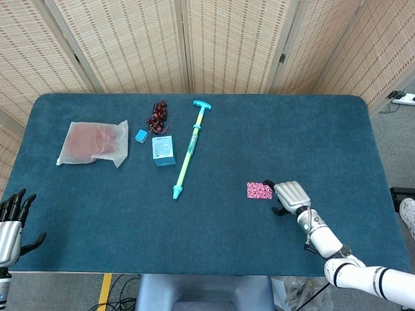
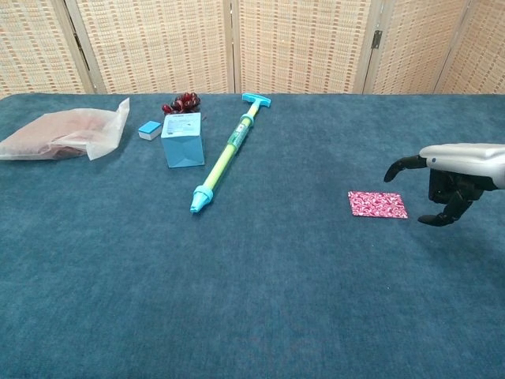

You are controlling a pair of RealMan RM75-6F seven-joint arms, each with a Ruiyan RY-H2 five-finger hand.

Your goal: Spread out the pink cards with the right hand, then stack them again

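Note:
The pink cards (image 1: 259,190) (image 2: 378,204) lie as one neat stack on the blue table, right of centre. My right hand (image 1: 290,195) (image 2: 451,175) hovers just to the right of the stack, palm down with fingers curved downward, holding nothing and not touching the cards. My left hand (image 1: 11,223) stays at the near left edge of the table with fingers apart and nothing in it; the chest view does not show it.
A green and blue pump (image 1: 188,150) (image 2: 226,154) lies diagonally at centre. A small light-blue box (image 1: 163,150), a blue eraser (image 1: 141,135), dark red grapes (image 1: 157,114) and a plastic bag (image 1: 93,143) sit at the back left.

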